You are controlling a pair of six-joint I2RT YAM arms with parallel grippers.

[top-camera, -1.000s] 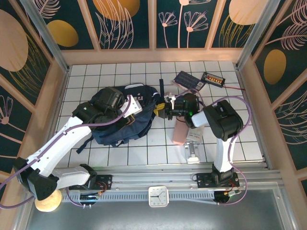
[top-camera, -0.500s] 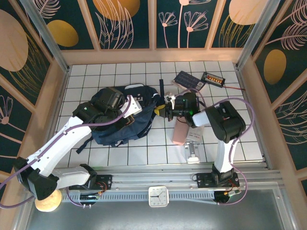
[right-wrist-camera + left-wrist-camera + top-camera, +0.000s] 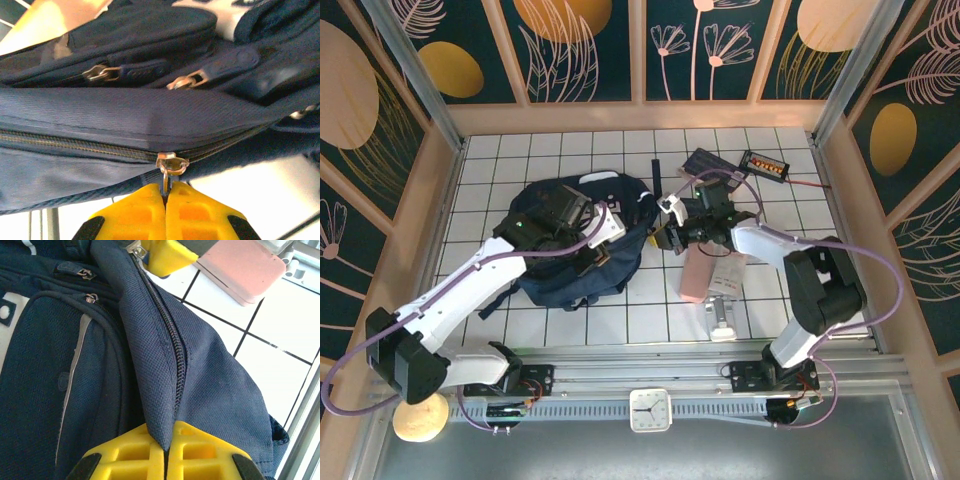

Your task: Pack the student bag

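Lying slumped on the white-tiled table (image 3: pixel 570 160), the student bag (image 3: pixel 570 280) was seen stretched between the two grippers, with its navy bulk directly ahead of the left gripper (image 3: pixel 167 450) and its raised edge drawn toward the right gripper (image 3: pixel 165 205). The cloth was shown to be a coarse, matte weave, soft and without fixed shape, crossed by a thin grey stripe on the front pocket.

A flat pink box (image 3: pixel 240 267) with rounded corners was placed on the tiles beyond the left gripper's fingertips, just beside the right gripper and apart from the bag. It was judged to be waiting to be packed.

The left gripper's ribbed yellow fingers were pressed together on a peaked fold of the bag's fabric. This hold was judged to be an anchor, so that the limp cloth would be kept taut against a pull on the zipper. The zipper track (image 3: pixel 177 350), fine dark teeth in a stitched seam, was seen running away from that pinch.

The right gripper was closed on the small metal pull tab (image 3: pixel 171 164) hanging just above its fingertips. How far the zipper had been opened could not be told. Two smaller zip pulls (image 3: pixel 100 73) were seen lying untouched farther beyond.
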